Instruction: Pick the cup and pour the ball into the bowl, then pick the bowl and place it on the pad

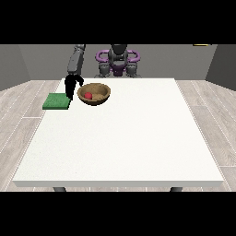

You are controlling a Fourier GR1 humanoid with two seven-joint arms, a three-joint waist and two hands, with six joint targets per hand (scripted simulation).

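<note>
A brown wooden bowl (97, 97) sits at the table's far left with a red ball (88, 95) inside it. The black hand at the view's left (71, 85) hangs from a grey arm right at the bowl's left rim, with a finger or thumb curled over that rim. A flat green pad (56, 101) lies just left of the bowl, below the hand. Only a sliver of the yellow cup shows at the top right edge. The hand at the view's right is out of sight.
The white table (124, 143) stretches wide towards the camera and to the right. The robot's torso (118, 60) stands behind the far edge. The pad lies close to the table's left edge.
</note>
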